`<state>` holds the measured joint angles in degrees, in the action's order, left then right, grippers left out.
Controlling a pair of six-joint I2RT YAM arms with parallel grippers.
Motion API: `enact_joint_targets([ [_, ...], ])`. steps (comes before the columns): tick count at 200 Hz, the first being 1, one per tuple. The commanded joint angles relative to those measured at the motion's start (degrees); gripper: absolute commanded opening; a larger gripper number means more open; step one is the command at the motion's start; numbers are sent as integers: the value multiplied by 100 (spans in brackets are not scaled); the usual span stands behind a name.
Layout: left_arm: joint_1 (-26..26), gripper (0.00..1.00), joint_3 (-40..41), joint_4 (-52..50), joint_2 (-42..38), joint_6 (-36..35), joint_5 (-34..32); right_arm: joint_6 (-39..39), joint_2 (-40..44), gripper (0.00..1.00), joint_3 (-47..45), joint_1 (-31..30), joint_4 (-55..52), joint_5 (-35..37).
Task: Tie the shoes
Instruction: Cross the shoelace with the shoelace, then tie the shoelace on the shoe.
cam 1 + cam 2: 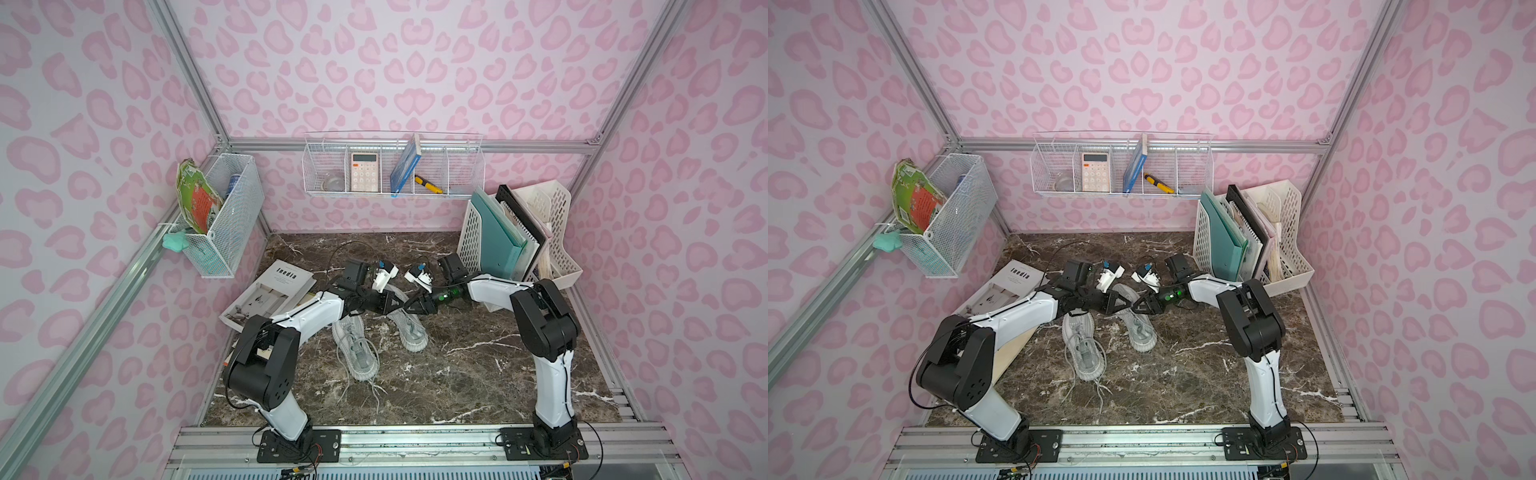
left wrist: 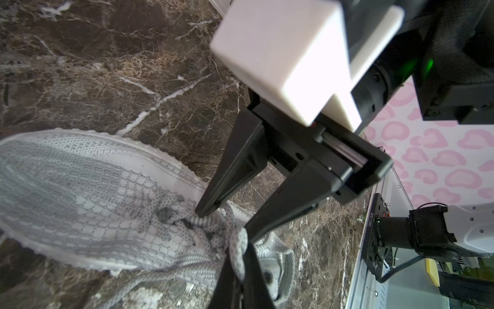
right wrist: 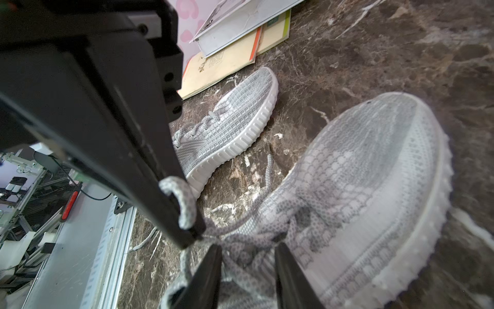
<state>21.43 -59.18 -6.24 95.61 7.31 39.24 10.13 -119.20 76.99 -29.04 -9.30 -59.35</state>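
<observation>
I've got the left gripper (image 3: 189,235) clenched on a lace loop (image 3: 188,206) of the far shoe (image 1: 409,333), right above the lacing. The right gripper (image 3: 248,256) is closing, with its jaws apart astride the crossed laces (image 3: 238,240) of that same shoe and nothing pinched. The 2 shoes sit mid-table on the marble top (image 1: 457,374): the far one under both grippers, the other shoe (image 1: 357,352) just beside it, nearer the left arm.

Pink leopard-print walls (image 1: 415,50) and aluminium rails (image 1: 540,146) enclose a dark marble desk (image 1: 478,374) (white-veined); a wire shelf (image 1: 465,174) hangs on the back wall, a mesh basket (image 1: 237,216) on a side wall
</observation>
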Motion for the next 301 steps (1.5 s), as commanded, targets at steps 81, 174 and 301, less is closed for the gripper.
enact_joint_targets([
  [81, 1, 0, -2, 18, -9, -89, 93, -98, 107, 16, -59, 47, 51, -51],
  [174, 1, 0, 73, -31, -124, -103, -29, -1031, 498, 0, -454, 54, 325, 820],
  [301, -16, 0, 75, -70, -78, -116, -126, -1202, 818, 0, -675, -74, -307, 1812],
])
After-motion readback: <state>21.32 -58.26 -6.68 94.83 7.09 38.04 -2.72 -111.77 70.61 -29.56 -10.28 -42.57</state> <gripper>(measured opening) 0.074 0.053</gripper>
